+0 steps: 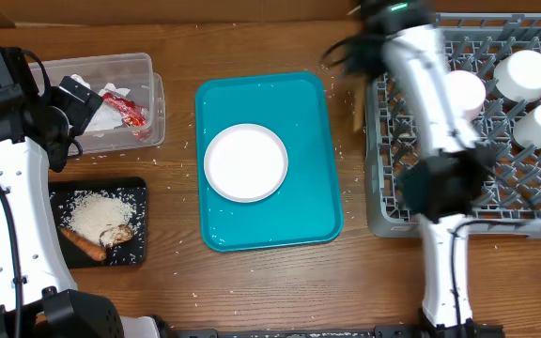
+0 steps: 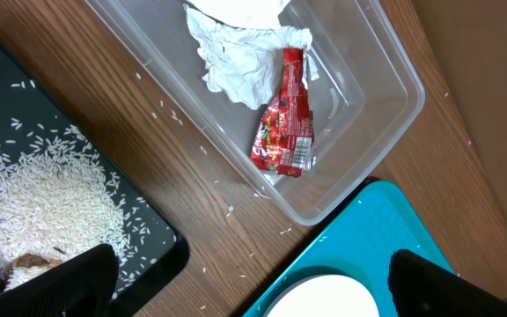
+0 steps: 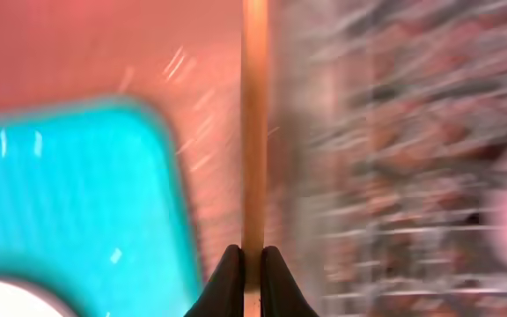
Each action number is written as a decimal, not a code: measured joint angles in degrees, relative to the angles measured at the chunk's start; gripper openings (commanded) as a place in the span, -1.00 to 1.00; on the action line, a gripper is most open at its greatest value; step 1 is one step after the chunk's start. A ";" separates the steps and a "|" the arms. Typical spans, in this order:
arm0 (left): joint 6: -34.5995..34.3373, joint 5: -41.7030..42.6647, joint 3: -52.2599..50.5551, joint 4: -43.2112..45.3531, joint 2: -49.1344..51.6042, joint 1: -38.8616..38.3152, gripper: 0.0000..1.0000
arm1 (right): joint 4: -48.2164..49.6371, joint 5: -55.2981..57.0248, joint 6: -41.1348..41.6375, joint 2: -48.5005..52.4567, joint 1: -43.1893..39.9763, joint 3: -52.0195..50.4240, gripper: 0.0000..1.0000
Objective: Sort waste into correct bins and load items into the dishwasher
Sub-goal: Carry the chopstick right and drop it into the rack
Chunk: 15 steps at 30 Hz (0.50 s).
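Note:
My right gripper [image 3: 253,251] is shut on a thin wooden stick [image 3: 253,132], which runs straight out from the jaws. It hangs above the wood strip between the teal tray [image 3: 69,194] and the grey dish rack [image 1: 533,188]. That view is motion-blurred. Overhead, the stick [image 1: 357,115] shows by the rack's left edge. My left gripper [image 2: 252,273] stands open and empty near the clear tub [image 2: 385,114], which holds a crumpled napkin [image 2: 236,62] and a red wrapper [image 2: 284,123]. A white plate [image 1: 245,161] lies on the teal tray.
The black tray [image 1: 134,192] at the front left holds rice [image 1: 97,211], a carrot piece [image 1: 83,246] and a brown chunk [image 1: 117,233]. Loose grains dot the wood. In the rack stand a pale pink bowl [image 1: 463,92] and two cups [image 1: 524,73].

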 measured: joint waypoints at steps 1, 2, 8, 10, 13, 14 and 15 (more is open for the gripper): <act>0.00 0.00 0.00 0.00 0.00 0.00 0.99 | 0.07 -0.11 -0.37 -0.81 -1.68 0.63 -0.92; 0.00 0.00 0.00 0.00 0.00 0.00 1.00 | 0.17 -0.50 -1.18 -1.60 -3.50 1.18 -0.92; 0.00 0.00 0.00 0.00 0.00 0.00 1.00 | 2.05 -7.15 -7.52 -3.21 -10.95 0.66 -0.92; 0.00 0.00 0.00 0.00 0.00 0.00 1.00 | 2.71 -8.48 -8.76 -3.19 -11.17 -0.59 -0.92; 0.00 -0.02 0.00 0.00 0.00 0.00 1.00 | 4.52 -10.36 -10.03 -3.19 -11.10 -3.34 -0.85; 0.00 0.00 0.00 0.00 0.00 0.00 0.99 | 5.22 -10.86 -10.34 -3.19 -11.10 -4.33 -0.75; 0.00 0.00 0.00 0.00 0.00 0.00 1.00 | 5.86 -11.23 -10.36 -3.19 -11.06 -5.51 -0.45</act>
